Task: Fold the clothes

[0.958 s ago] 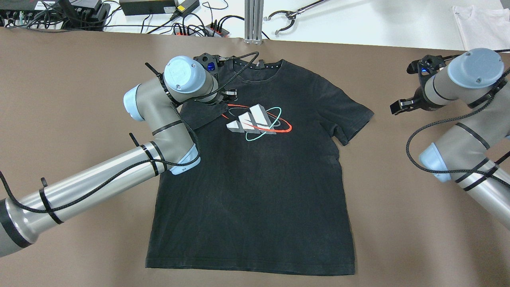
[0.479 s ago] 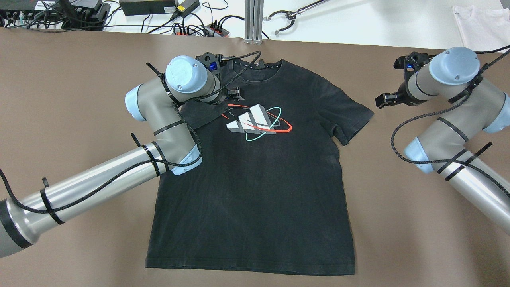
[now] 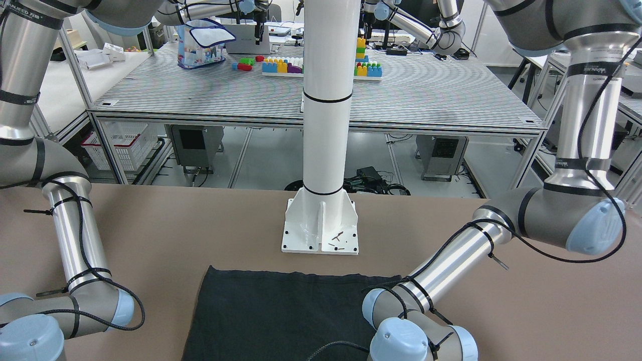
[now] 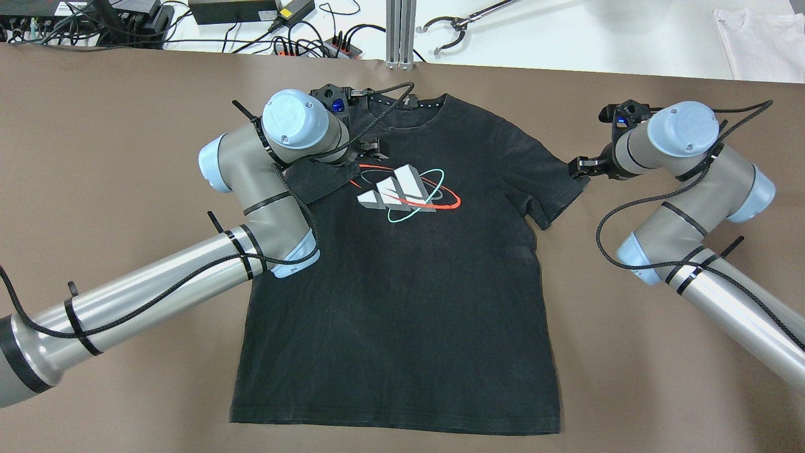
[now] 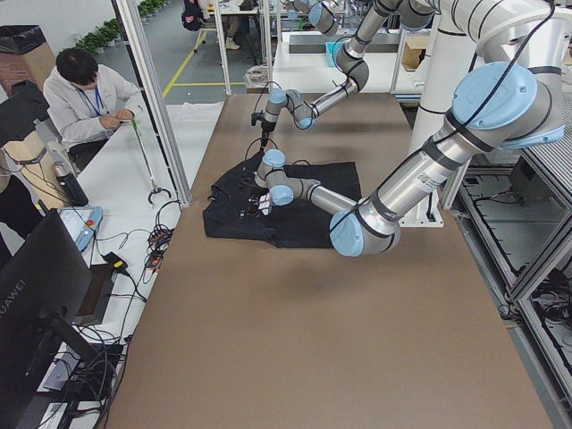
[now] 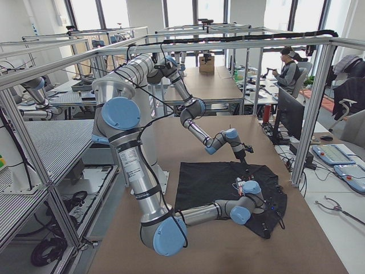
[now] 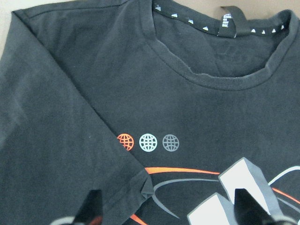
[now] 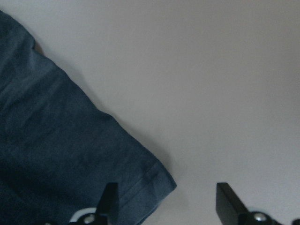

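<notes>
a black t-shirt [image 4: 409,283] lies face up on the brown table [image 4: 113,113], with its collar [image 4: 412,102] toward the far edge and its bottom hem nearest the robot. its printed logo [image 4: 402,192], white bars ringed in red and teal, sits on the chest. the sleeve on the robot's left [image 4: 314,179] is folded in over the chest, its hem lying diagonally just beside the logo. the other sleeve [image 4: 553,182] lies spread flat on the table. the left gripper [image 7: 168,208] hovers over the folded sleeve, fingers spread wide above the cloth. the right gripper [image 4: 577,167] is at the tip of the flat sleeve, fingers also wide apart, one over the sleeve's hem corner and one over bare table; whether it touches the cloth cannot be told. the white pillar [image 3: 326,125] stands just beyond the bottom hem, apart from it
</notes>
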You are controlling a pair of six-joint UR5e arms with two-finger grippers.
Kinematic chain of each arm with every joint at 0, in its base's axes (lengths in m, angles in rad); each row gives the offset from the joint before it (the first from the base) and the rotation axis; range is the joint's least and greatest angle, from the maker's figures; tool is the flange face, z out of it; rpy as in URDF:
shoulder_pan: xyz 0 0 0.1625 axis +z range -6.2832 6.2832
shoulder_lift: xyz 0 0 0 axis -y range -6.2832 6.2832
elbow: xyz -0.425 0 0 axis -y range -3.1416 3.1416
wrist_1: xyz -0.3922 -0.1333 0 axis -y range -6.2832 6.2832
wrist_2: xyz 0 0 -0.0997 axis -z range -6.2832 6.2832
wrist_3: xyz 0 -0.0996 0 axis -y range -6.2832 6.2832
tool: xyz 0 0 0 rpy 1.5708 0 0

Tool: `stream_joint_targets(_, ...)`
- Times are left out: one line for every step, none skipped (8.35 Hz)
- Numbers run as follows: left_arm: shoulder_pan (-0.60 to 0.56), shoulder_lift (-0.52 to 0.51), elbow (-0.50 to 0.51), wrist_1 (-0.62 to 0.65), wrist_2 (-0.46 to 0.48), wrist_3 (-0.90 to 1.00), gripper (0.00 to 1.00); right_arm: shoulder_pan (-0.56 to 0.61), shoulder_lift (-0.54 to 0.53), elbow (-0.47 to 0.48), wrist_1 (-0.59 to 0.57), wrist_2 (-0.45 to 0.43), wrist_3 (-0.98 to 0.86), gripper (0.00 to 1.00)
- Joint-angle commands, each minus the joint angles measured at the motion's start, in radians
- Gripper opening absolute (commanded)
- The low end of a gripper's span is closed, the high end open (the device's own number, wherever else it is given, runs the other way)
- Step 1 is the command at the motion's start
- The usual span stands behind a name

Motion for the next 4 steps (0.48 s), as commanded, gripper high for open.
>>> stream_joint_targets(0.000, 0.000, 0.000, 0.000, 0.000, 0.000, 1.00, -0.016, -0.003, -0.033, 0.033, -0.003, 0.007, 0.57)
stream_joint_targets(-0.001, 0.002, 0.000, 0.002, 0.000, 0.000, 1.00, -0.022, -0.005, -0.036, 0.033, -0.008, 0.005, 0.53)
stream_joint_targets(-0.001, 0.002, 0.001, 0.000, 0.000, 0.002, 1.00, -0.028, -0.007, -0.036, 0.033, -0.008, 0.004, 0.48)
stream_joint_targets(-0.001, 0.003, 0.000, 0.002, 0.000, 0.002, 1.00, -0.030, -0.007, -0.036, 0.033, -0.011, 0.004, 0.44)
